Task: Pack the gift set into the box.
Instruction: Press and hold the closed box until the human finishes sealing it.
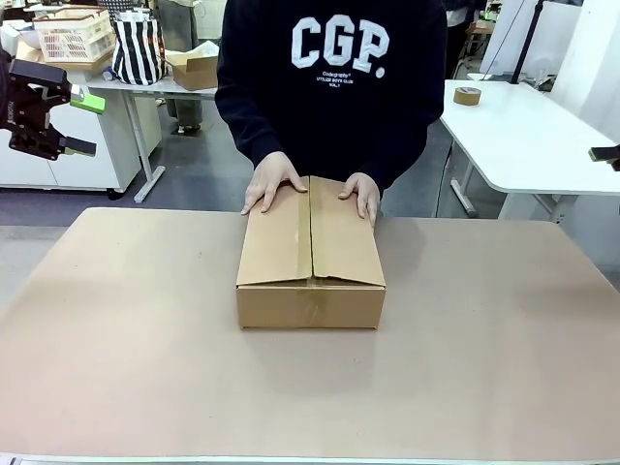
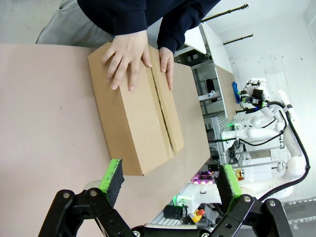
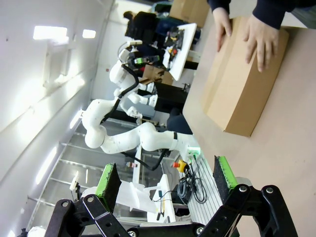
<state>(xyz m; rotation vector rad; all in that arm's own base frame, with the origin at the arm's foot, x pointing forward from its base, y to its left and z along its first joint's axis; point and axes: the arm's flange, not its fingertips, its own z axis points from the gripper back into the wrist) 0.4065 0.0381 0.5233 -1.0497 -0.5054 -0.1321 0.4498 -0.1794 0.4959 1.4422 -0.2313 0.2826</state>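
Two hands (image 1: 274, 182) of the person lie flat on the far end of the closed, plain brown rectangular cardboard box (image 1: 310, 257), tan table (image 1: 504, 339) beneath it. Well off the box, the left gripper (image 2: 171, 173) and right gripper (image 3: 166, 172) gape empty.

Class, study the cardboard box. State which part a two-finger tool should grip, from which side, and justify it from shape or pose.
Probably a top flap's free edge at the middle seam, near end, approached from above on the robot's side. The box lies flat and looks too wide to span; the person's hands cover the far end.
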